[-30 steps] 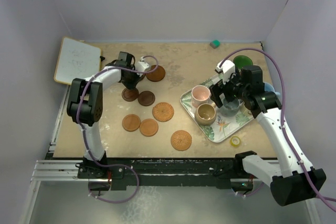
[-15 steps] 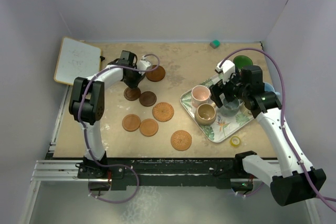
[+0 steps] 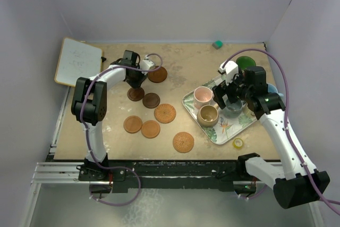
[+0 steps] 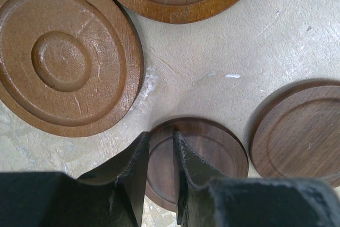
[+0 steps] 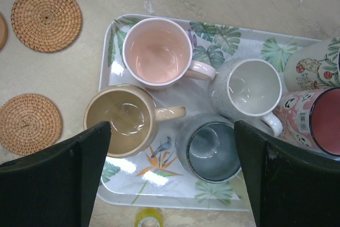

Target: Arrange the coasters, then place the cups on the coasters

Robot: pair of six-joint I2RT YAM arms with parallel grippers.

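Observation:
Several coasters lie on the left half of the table. My left gripper (image 3: 134, 81) (image 4: 161, 137) is shut on the rim of a small dark brown coaster (image 4: 212, 152) (image 3: 136, 94). A second dark coaster (image 4: 303, 131) (image 3: 151, 100) lies close on its right. A ringed brown coaster (image 4: 69, 57) and another brown coaster (image 3: 157, 74) lie just beyond. The cups stand on the leaf-patterned tray (image 5: 159, 198): pink (image 5: 156, 51), tan (image 5: 118, 118), slate (image 5: 210, 150), grey (image 5: 254, 86) and red (image 5: 324, 118). My right gripper (image 5: 171, 126) (image 3: 228, 99) hangs wide open above them, holding nothing.
Woven coasters (image 3: 165, 113) (image 3: 183, 142) and plain tan ones (image 3: 133, 124) (image 3: 151, 128) lie nearer the front. A yellow tape roll (image 3: 238, 143) sits by the tray's near edge. A whiteboard (image 3: 78, 61) rests at the back left, a teal block (image 3: 217, 43) by the back wall.
My left gripper has slid the small dark coaster a little to the right, closer to the other dark coaster. The right arm has not moved.

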